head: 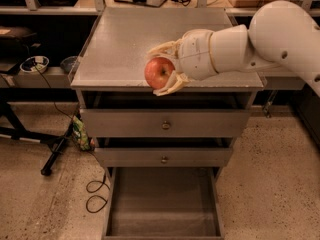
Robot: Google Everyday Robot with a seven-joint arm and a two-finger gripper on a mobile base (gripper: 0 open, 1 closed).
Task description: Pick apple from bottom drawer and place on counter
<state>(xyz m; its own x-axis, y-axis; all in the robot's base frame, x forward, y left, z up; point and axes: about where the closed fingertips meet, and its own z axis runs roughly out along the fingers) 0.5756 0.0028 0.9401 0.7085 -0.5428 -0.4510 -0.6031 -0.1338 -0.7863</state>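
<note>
My gripper [162, 69] is shut on the red apple [159, 73] and holds it over the front edge of the grey counter [135, 39], near its middle. The pale fingers [170, 85] wrap the apple above and below. The white arm reaches in from the right. The bottom drawer [162, 204] is pulled open below, its bare floor showing nothing inside. The arm covers the right part of the counter.
Two shut grey drawer fronts with round knobs [166, 125] sit between counter and open drawer. A dark shelf to the left holds a small bowl [34, 64]. A black stand leg [55, 151] and cable [97, 194] lie on the speckled floor at left.
</note>
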